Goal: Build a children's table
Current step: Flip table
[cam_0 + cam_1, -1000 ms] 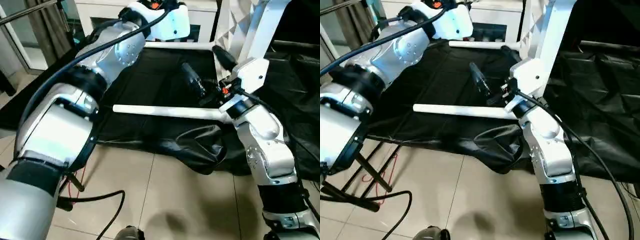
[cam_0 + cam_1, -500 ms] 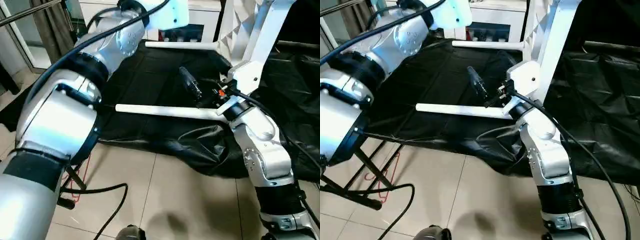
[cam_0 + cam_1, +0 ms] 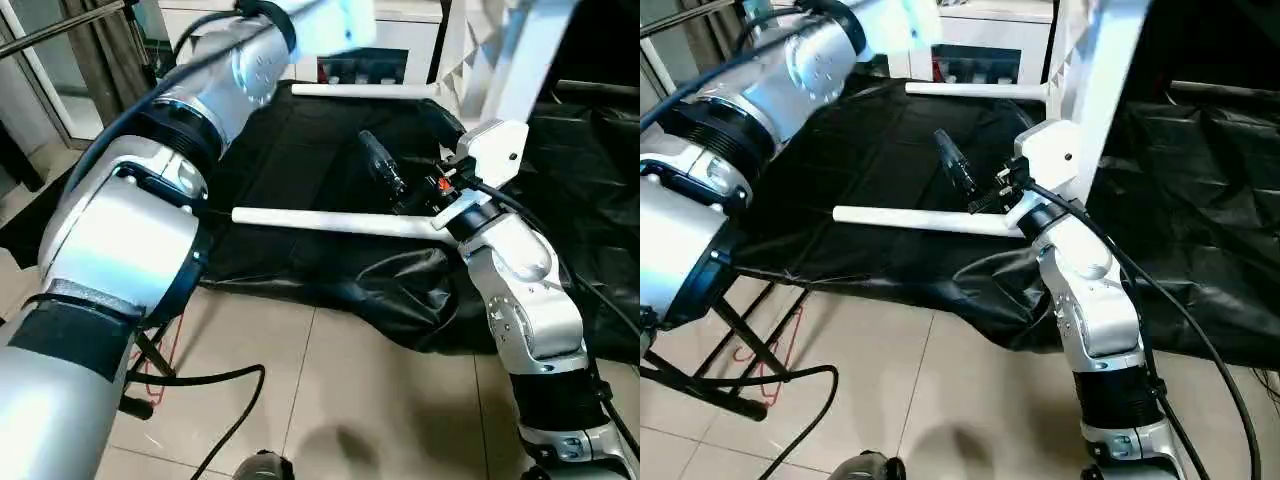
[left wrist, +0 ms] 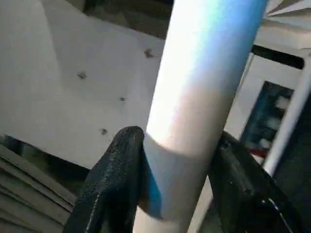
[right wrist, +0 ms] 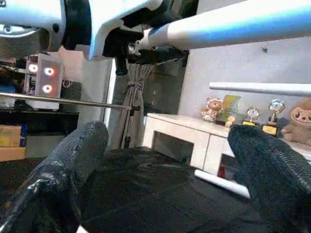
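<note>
Where the left hand is: high up at the far left, above the bench with its black cloth.
Left hand grip: its two black fingers press on both sides of a white held leg. It looks like a firm hold.
Held leg: in the right wrist view it is a long tube that starts at the left hand and points to the right, nearly flat.
Tabletop: it stands up on its edge at the far right, ribs showing. It lies to the right of the left hand, the same way the held leg points.
Right hand: wide open and holding nothing, well above the cloth.
Near leg: it lies flat on the cloth, running left to right, with its right end just beside the right hand.
Far leg: it lies flat at the far edge of the cloth.
Next move, I think: the left hand slides its leg to the right into a corner hole. I cannot see the hole.
</note>
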Tool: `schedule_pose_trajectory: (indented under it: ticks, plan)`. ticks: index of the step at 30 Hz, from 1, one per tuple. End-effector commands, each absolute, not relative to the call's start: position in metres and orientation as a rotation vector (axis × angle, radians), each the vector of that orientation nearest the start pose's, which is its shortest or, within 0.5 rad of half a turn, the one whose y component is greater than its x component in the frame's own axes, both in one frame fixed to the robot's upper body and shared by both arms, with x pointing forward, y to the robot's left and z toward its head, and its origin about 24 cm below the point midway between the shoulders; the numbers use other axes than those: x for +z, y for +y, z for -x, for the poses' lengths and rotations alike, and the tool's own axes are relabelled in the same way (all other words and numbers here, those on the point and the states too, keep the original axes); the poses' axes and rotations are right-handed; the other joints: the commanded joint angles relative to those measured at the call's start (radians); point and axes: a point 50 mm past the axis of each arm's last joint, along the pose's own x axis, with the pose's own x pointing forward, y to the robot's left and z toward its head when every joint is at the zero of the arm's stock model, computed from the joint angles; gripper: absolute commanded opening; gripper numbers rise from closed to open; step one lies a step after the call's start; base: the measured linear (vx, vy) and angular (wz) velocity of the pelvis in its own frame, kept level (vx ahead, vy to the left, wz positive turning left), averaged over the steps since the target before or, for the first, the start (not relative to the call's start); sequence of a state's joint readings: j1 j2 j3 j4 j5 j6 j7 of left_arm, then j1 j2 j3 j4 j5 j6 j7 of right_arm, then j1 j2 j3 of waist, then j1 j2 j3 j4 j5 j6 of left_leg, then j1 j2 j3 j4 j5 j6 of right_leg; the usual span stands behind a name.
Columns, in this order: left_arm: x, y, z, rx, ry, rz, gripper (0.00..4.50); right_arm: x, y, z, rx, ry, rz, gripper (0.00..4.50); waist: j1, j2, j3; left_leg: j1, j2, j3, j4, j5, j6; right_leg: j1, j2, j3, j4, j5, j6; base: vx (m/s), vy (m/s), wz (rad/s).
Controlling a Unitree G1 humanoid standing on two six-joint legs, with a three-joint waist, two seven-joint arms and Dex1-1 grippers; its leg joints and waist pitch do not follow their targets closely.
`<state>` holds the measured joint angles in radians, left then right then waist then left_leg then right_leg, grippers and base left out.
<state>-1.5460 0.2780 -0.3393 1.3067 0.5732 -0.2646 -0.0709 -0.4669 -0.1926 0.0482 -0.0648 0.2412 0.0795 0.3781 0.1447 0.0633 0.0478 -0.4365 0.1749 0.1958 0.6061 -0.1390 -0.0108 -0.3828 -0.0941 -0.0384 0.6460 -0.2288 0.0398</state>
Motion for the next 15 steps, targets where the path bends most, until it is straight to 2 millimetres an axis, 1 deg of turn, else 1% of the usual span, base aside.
schedule_pose_trajectory:
  ticks: [1,2,3,4,7,8,9,10,11,13,14,15]
  plan:
    - [0.299,0.093,-0.427,-0.232,-0.345,-0.909,1.85,0.178,-0.119,-0.311,0.561,-0.413,0.052,4.46,0.001,-0.016,-0.073,0.052,0.048,-0.038,-0.069,-0.29,0.005,0.02,-0.062,0.026,-0.083,-0.032,-0.226,0.0,0.0,0.0]
    - [0.299,0.093,-0.427,-0.232,-0.342,-0.903,1.85,0.178,-0.119,-0.311,0.561,-0.413,0.052,4.46,0.0,-0.016,-0.073,0.051,0.047,-0.036,-0.068,-0.284,0.008,0.019,-0.063,0.026,-0.083,-0.035,-0.227,0.0,0.0,0.0]
    - [0.299,0.095,-0.428,-0.231,-0.318,-0.841,1.85,0.178,-0.119,-0.311,0.56,-0.413,0.054,4.46,0.001,-0.016,-0.072,0.049,0.047,-0.037,-0.068,-0.28,0.017,0.019,-0.063,0.026,-0.086,-0.054,-0.222,0.0,0.0,0.0]
    - [0.299,0.095,-0.428,-0.23,-0.312,-0.822,1.85,0.178,-0.12,-0.311,0.56,-0.413,0.055,4.46,0.003,-0.016,-0.073,0.049,0.046,-0.035,-0.066,-0.267,0.026,0.02,-0.065,0.026,-0.087,-0.069,-0.217,0.0,0.0,0.0]
    - [0.3,0.1,-0.429,-0.21,-0.27,-0.689,1.85,0.179,-0.122,-0.312,0.557,-0.411,0.061,4.46,0.006,-0.013,-0.073,0.046,0.045,-0.035,-0.065,-0.25,0.039,0.018,-0.064,0.026,-0.09,-0.102,-0.203,0.0,0.0,0.0]
    - [0.301,0.101,-0.429,-0.208,-0.267,-0.678,1.85,0.179,-0.122,-0.312,0.557,-0.411,0.062,4.46,0.006,-0.012,-0.074,0.046,0.045,-0.035,-0.064,-0.247,0.04,0.019,-0.065,0.025,-0.089,-0.104,-0.204,0.0,0.0,0.0]
    - [0.302,0.104,-0.43,-0.192,-0.251,-0.597,1.85,0.179,-0.124,-0.313,0.554,-0.41,0.066,4.46,0.006,-0.012,-0.073,0.045,0.044,-0.035,-0.064,-0.243,0.043,0.018,-0.064,0.025,-0.091,-0.112,-0.202,0.0,0.0,0.0]
    - [0.302,0.105,-0.43,-0.188,-0.249,-0.585,1.85,0.179,-0.124,-0.313,0.553,-0.41,0.067,4.46,0.007,-0.012,-0.074,0.045,0.044,-0.035,-0.064,-0.24,0.044,0.019,-0.064,0.024,-0.09,-0.114,-0.203,0.0,0.0,0.0]
    - [0.304,0.109,-0.431,-0.165,-0.24,-0.508,1.86,0.179,-0.126,-0.313,0.549,-0.409,0.072,4.46,0.007,-0.009,-0.074,0.045,0.044,-0.035,-0.063,-0.237,0.047,0.018,-0.063,0.024,-0.091,-0.12,-0.201,0.0,0.0,0.0]
    - [0.305,0.111,-0.431,-0.153,-0.236,-0.473,1.87,0.179,-0.127,-0.314,0.546,-0.409,0.076,4.46,0.01,-0.009,-0.075,0.043,0.043,-0.034,-0.06,-0.219,0.057,0.018,-0.063,0.024,-0.09,-0.113,-0.202,0.0,0.0,0.0]
    - [0.305,0.113,-0.431,-0.147,-0.238,-0.441,1.89,0.179,-0.128,-0.314,0.544,-0.409,0.076,4.46,0.011,-0.006,-0.076,0.043,0.042,-0.034,-0.058,-0.213,0.061,0.018,-0.063,0.024,-0.09,-0.111,-0.201,0.0,0.0,0.0]
    - [0.307,0.114,-0.431,-0.143,-0.244,-0.41,1.9,0.179,-0.129,-0.314,0.542,-0.409,0.077,4.46,0.014,-0.001,-0.075,0.043,0.042,-0.034,-0.058,-0.211,0.064,0.016,-0.063,0.023,-0.09,-0.115,-0.2,0.0,0.0,0.0]
